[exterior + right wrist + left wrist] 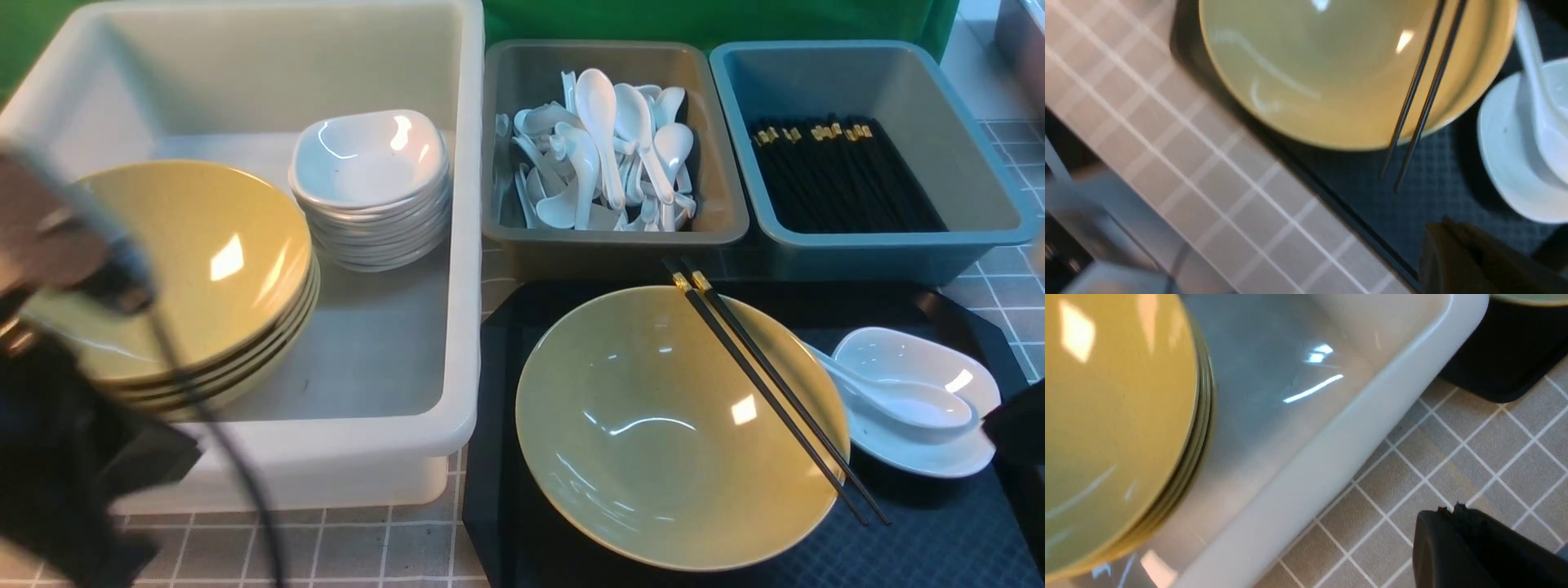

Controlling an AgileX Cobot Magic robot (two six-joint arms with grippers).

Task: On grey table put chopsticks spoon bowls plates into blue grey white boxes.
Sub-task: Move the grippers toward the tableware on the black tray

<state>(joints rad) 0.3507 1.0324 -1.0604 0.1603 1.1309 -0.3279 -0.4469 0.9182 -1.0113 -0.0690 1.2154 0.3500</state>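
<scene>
On the black tray, one yellow bowl (pixel 653 441) carries a pair of black chopsticks (pixel 767 384) across its rim. Beside it a white spoon (pixel 906 402) rests in a small white plate (pixel 922 461). My right gripper (pixel 1447 222) hovers shut and empty over the tray, near the plate (pixel 1502 155) and the chopsticks' tips (pixel 1421 94). Only a dark edge of that arm (pixel 1016 433) shows in the front view. My left gripper (pixel 1449 509) is shut on nothing, over the grey table (pixel 1453 457) just outside the white box (pixel 1331 445).
The white box (pixel 465 245) holds stacked yellow bowls (pixel 188 261) and stacked white plates (pixel 367 163). The grey box (pixel 612 249) is full of spoons, the blue box (pixel 857 253) of chopsticks. The black tray (pixel 939 531) lies in front of both. My blurred left arm (pixel 73 261) covers the white box's near corner.
</scene>
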